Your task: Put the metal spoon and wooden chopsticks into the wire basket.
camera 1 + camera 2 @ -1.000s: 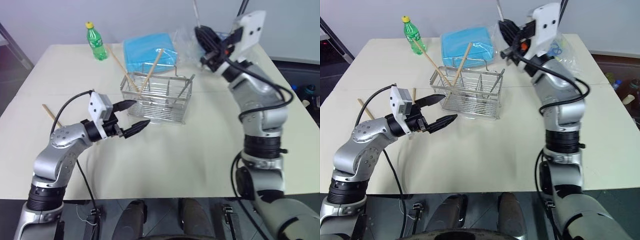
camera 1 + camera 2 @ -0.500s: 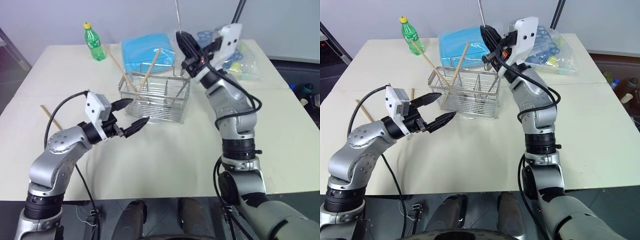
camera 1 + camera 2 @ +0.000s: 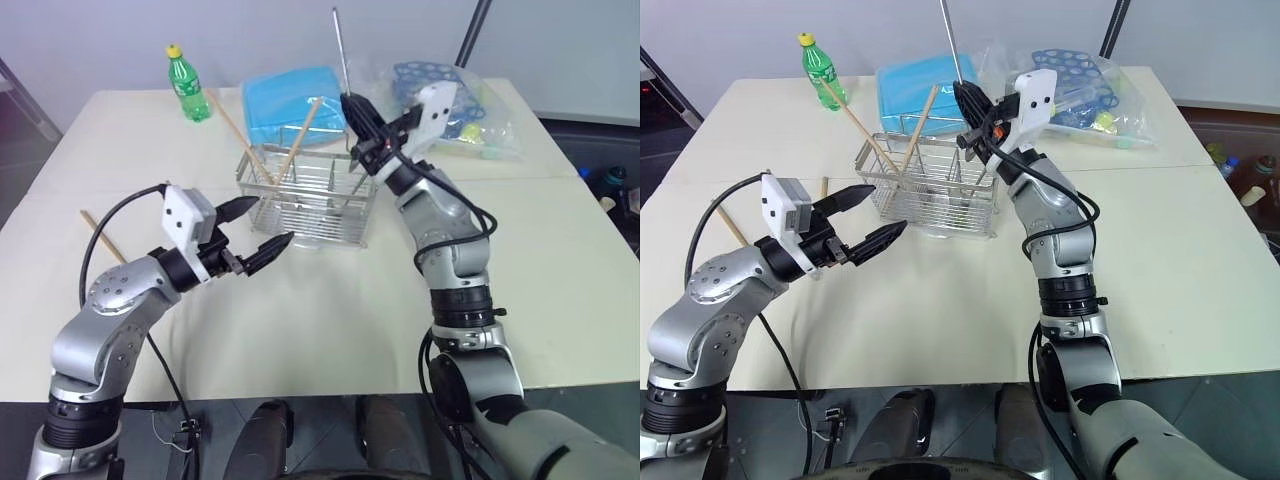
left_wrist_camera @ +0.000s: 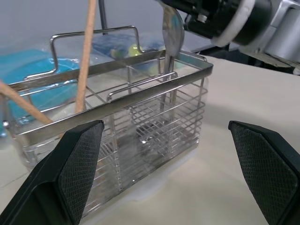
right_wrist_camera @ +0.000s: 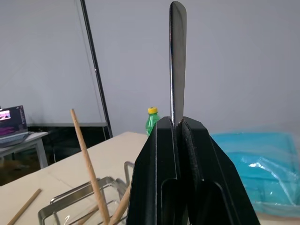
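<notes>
Metal spoon (image 3: 340,50) pinched upright, above wire basket (image 3: 310,200).

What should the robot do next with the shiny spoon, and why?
Probably lower it a little more and then let go. The right gripper is shut on the metal spoon, holding it upright with its bowl still above the rim at the right end of the wire basket. Two wooden chopsticks already lean in the basket's left part, so the right end looks freer.
</notes>
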Available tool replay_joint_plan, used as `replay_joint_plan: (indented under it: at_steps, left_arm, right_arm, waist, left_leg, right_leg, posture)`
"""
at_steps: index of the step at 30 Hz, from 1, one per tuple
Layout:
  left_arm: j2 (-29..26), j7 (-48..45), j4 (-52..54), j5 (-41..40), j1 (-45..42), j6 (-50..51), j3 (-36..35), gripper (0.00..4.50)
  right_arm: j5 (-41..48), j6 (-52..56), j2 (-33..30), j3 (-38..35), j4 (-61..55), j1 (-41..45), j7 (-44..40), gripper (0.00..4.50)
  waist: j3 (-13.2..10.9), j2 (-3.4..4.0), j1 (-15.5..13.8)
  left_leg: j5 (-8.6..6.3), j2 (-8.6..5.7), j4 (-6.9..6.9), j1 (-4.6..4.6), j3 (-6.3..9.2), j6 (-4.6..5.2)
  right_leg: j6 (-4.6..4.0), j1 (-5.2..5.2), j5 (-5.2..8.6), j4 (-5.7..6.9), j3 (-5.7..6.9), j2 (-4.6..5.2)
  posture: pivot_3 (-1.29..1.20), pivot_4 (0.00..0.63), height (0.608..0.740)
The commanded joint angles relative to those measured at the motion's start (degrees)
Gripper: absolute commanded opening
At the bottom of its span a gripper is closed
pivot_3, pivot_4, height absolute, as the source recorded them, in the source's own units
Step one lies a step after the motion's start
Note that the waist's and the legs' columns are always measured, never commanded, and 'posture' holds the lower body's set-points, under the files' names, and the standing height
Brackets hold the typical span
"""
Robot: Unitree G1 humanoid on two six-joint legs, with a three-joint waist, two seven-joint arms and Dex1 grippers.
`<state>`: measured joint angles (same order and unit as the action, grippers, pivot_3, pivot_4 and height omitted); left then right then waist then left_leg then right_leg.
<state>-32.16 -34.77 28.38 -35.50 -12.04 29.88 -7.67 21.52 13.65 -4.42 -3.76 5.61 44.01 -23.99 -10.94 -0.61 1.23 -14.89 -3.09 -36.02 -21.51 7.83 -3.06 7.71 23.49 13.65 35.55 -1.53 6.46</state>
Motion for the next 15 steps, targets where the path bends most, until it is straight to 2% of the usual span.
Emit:
replay_joint_plan:
  at_steps: [1,6,7,9,15]
  left_arm:
    - [-0.32,0.47,2.32,-0.43,-0.24,-0.21,-1.18,4.5]
    - [-0.19,0.69,1.48,0.0,-0.67,-0.51,-0.95,4.5]
    - [-0.22,0.65,1.37,0.02,-0.76,-0.56,-0.96,4.5]
    - [-0.32,0.44,1.04,0.08,-0.83,-0.75,-1.06,4.5]
    - [-0.52,-0.01,0.08,0.45,-1.21,-1.22,-1.1,4.5]
  right_arm:
    - [0.43,-1.47,0.53,0.07,-1.32,0.08,-0.36,0.04]
    - [0.49,-1.65,0.5,-0.24,-1.4,-0.98,-0.09,0.04]
    - [0.54,-1.69,0.4,-0.33,-1.51,-1.26,-0.13,0.72]
    - [0.61,-1.74,0.17,-0.46,-1.76,-1.81,-0.23,1.35]
    - [0.54,-1.83,-0.21,-0.68,-2.3,-2.38,0.14,4.39]
  waist:
    - [0.0,0.0,-0.01]
    - [0.0,0.0,0.02]
    - [0.0,0.0,0.02]
    - [0.0,0.0,-0.01]
    - [0.0,0.0,0.04]
  left_leg:
    - [0.0,0.0,0.0,0.0,0.0,0.0]
    - [0.0,0.0,0.0,0.0,0.0,0.0]
    - [0.0,0.0,0.0,0.0,0.0,0.0]
    - [0.0,0.0,0.0,0.0,0.0,0.0]
    - [0.0,0.0,0.0,0.0,0.0,0.0]
  right_leg:
    - [0.0,0.0,0.0,0.0,0.0,0.0]
    - [0.0,0.0,0.0,0.0,0.0,0.0]
    - [0.0,0.0,0.0,0.0,0.0,0.0]
    - [0.0,0.0,0.0,0.0,0.0,0.0]
    - [0.0,0.0,0.0,0.0,0.0,0.0]
  posture:
    - [0.0,0.15,0.74]
    - [0.0,0.15,0.74]
    - [0.0,0.15,0.74]
    - [0.0,0.15,0.74]
    - [0.0,0.15,0.74]
